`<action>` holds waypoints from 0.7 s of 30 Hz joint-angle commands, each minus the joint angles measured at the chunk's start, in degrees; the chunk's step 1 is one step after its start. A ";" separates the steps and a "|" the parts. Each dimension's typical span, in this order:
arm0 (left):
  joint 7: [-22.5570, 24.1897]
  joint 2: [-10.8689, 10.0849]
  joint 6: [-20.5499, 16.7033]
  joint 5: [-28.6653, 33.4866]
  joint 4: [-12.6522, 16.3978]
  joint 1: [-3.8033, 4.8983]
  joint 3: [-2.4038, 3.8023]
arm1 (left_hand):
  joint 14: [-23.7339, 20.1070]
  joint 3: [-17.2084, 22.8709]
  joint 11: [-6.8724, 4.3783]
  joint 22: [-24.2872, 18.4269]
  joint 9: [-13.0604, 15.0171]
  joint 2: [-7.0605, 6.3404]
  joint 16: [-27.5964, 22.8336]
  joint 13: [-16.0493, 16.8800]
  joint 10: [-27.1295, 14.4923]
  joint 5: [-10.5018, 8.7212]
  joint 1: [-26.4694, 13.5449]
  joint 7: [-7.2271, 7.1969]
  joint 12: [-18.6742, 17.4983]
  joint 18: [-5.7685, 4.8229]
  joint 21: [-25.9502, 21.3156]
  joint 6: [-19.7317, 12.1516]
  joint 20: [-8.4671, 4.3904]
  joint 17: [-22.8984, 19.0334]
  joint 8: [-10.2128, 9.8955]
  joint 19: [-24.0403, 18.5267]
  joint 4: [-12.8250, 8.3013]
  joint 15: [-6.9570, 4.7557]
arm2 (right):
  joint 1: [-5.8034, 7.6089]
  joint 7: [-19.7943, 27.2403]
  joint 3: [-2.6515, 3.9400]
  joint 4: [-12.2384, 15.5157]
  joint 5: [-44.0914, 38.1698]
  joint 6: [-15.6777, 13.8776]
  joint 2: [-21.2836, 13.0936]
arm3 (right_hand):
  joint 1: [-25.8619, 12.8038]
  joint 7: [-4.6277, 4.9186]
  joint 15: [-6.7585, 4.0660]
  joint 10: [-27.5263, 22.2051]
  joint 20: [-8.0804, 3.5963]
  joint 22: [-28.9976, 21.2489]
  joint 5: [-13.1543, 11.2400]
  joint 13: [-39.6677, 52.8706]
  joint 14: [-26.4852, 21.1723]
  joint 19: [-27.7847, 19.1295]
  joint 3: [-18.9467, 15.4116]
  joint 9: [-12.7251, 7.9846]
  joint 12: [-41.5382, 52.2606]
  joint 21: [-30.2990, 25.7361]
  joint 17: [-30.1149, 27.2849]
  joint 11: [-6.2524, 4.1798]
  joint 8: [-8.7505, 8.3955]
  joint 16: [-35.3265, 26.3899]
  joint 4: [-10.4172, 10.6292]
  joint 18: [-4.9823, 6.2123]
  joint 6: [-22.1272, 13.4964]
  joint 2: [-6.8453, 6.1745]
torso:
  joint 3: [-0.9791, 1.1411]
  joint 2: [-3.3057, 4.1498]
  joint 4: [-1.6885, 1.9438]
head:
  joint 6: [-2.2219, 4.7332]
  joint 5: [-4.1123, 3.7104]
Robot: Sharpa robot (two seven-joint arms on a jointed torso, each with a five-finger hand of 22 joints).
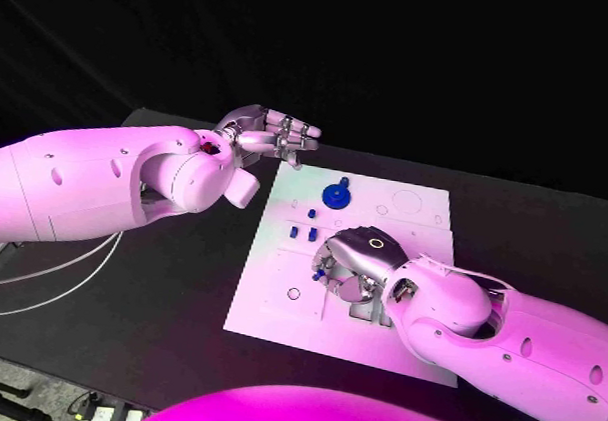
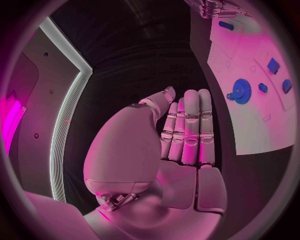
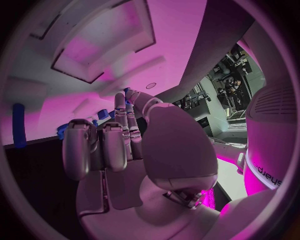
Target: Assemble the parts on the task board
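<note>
Main worry: the right hand point(image 1: 354, 266), low over the middle of the task board point(image 1: 406, 205), seems to pinch a small blue part point(image 1: 321, 270), and a slip drops it. The blue gear point(image 1: 338, 194) sits nearer the board's far edge, beside the idle, empty left hand point(image 1: 268, 132).

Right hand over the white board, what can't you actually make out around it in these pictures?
- Head view: the right hand covers the white task board's middle; what lies beneath is hidden.
- Right wrist view: whether the fingers pinch the small blue part at their tips cannot be told.
- Head view: the small blue pegs are too small to tell shapes.
</note>
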 commanded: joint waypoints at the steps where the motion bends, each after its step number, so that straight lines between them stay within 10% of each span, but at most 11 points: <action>1: 0.14 0.08 1.05 0.05 0.16 0.07 0.03 | -0.13 -0.25 -0.01 -0.05 -0.04 0.54 -0.39 0.10 -0.36 0.04 -0.09 0.03 0.20 0.27 -0.15 -0.34 0.18 -0.09 -0.26 0.31 -0.06 0.13 | -0.08 0.31 -0.01 -0.11 -0.13 0.62 0.14 | -0.66 -0.04 -0.34 0.38 -0.11 10.82 -0.17 -0.07 3.58 1.45 0.25 0.09 -0.23 -0.07 1.66 -0.21 0.10 0.12 0.02 -1.02 0.33 0.07 | 0.03 0.02 -0.01 | -0.08 0.07; 21: -0.18 0.04 1.26 0.02 0.24 0.08 0.03 | -0.13 -0.25 -0.01 -0.05 -0.04 0.54 -0.39 0.10 -0.36 0.04 -0.09 0.03 0.20 0.27 -0.15 -0.34 0.18 -0.09 -0.26 0.31 -0.06 0.13 | -0.41 -0.62 -0.16 -1.36 -0.04 1.88 1.43 | -2.31 0.64 0.13 -1.04 0.14 10.59 -0.36 -0.59 3.49 1.07 0.03 -0.25 -1.56 -1.01 1.28 0.45 -1.14 -0.03 0.35 -0.85 -1.30 -0.60 | -0.02 0.01 0.00 | -0.20 -0.05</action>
